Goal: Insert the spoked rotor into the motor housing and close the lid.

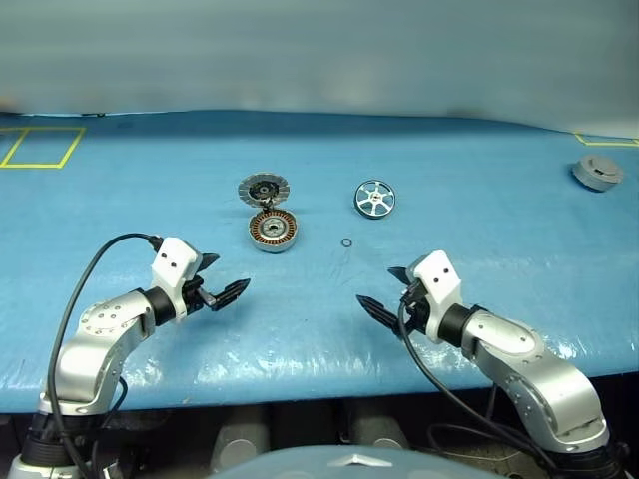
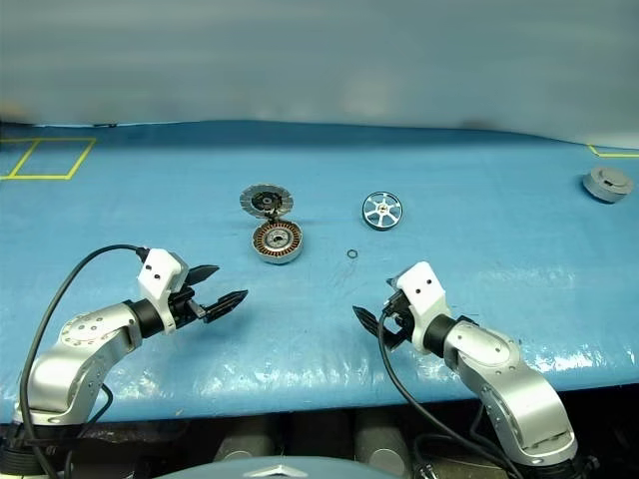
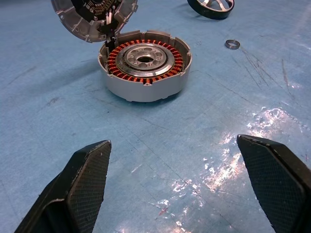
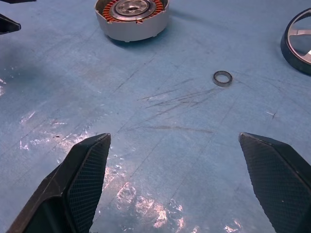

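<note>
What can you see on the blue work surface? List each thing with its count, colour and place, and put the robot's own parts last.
motor housing: one, silver-grey with copper-brown windings, left of middle, open side up.
lid: one, grey with pale toothed rim, just behind the motor housing, touching its far edge.
spoked rotor: one, shiny silver, right of the lid, apart from it.
small ring: one, dark, between the motor housing and the spoked rotor, nearer the robot.
grey round part: one, grey, far right edge.
yellow tape marks: yellow, far left and far right corners.
table cover: one, blue.
left gripper: one, black fingers, open, near left.
right gripper: one, black fingers, open, near right.
</note>
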Tool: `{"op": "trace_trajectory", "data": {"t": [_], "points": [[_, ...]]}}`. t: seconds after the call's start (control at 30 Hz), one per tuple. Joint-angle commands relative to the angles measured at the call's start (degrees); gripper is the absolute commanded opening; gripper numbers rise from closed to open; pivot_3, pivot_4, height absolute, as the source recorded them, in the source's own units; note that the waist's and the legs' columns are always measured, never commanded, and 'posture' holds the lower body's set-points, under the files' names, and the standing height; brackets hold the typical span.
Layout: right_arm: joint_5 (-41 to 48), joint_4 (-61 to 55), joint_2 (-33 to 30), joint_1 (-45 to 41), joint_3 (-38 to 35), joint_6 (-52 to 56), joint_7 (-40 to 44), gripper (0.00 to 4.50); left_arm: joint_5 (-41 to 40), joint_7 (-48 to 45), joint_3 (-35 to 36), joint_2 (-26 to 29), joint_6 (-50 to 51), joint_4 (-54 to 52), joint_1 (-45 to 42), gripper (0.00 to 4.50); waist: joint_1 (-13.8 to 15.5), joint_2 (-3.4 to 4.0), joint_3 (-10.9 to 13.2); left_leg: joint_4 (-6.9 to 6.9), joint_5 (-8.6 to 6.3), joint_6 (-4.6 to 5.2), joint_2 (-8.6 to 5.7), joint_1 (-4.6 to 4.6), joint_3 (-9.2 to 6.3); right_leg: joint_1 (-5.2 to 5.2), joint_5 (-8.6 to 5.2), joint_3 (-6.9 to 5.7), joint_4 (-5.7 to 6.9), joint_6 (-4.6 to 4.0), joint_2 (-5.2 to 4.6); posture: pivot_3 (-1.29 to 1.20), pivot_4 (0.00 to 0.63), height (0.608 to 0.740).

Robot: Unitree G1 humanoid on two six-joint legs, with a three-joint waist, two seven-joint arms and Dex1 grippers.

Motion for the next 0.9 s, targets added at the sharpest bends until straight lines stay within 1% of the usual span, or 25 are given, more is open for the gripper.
{"op": "trace_trajectory", "data": {"t": [0.03,0.5,0.9], "points": [[-0.21,-0.91,0.50,-0.76,0.00,-1.06,-0.26,4.47,-0.67,-0.34,0.24,0.65,-0.02,-2.78,-0.47,4.50,0.00,0.00,0.00,0.00,0.00,0.00,0.00,0.00,0.00,0.00,0.00,0.00,0.00,0.00,0.00,0.00,0.150,0.740],[-1.10,-0.97,1.98,-0.49,-0.08,-1.05,-1.12,4.47,-0.74,-0.35,0.24,0.08,-0.21,-2.06,-1.11,4.50,0.01,0.00,0.00,0.00,0.00,0.00,0.00,0.00,0.00,0.00,0.00,0.00,0.00,0.00,0.00,0.00,0.150,0.740],[-1.25,-1.07,2.66,-0.16,0.26,-1.34,-1.59,4.47,-0.21,-2.95,-0.43,1.79,-0.15,0.17,-4.38,4.50,-0.01,0.00,0.01,0.00,0.00,0.00,0.00,0.00,0.00,-0.01,0.00,0.00,0.00,0.00,0.00,0.00,0.150,0.740]]}}
